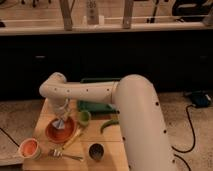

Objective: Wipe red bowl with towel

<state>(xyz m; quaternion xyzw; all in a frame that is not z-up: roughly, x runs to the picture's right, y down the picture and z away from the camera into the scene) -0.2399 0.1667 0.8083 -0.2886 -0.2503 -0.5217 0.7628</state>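
Down over the red bowl (61,130), the gripper (60,121) points straight into the dish with a pale bit of cloth, the towel (59,124), bunched at its tip; whether the fingers are clamped on that cloth or merely pressing it cannot be told from this view. The towel seems to rest on the inner floor of the bowl, near its middle, so the step in hand looks like the wiping itself rather than the approach. The bowl sits on the left part of the wooden table (112,142), with a small green bowl (84,117) just beside its right rim and a yellow-handled utensil (73,140) lying against its lower right edge. Further out are a pale cup with an orange inside (29,148) at the front left, a fork (65,154), a dark cup (96,151), a green pepper-like thing (108,125) and a green tray (95,105) behind. Next, I judge, comes a sweep round the inside, with pressure kept light so the bowl does not slide into its neighbours.
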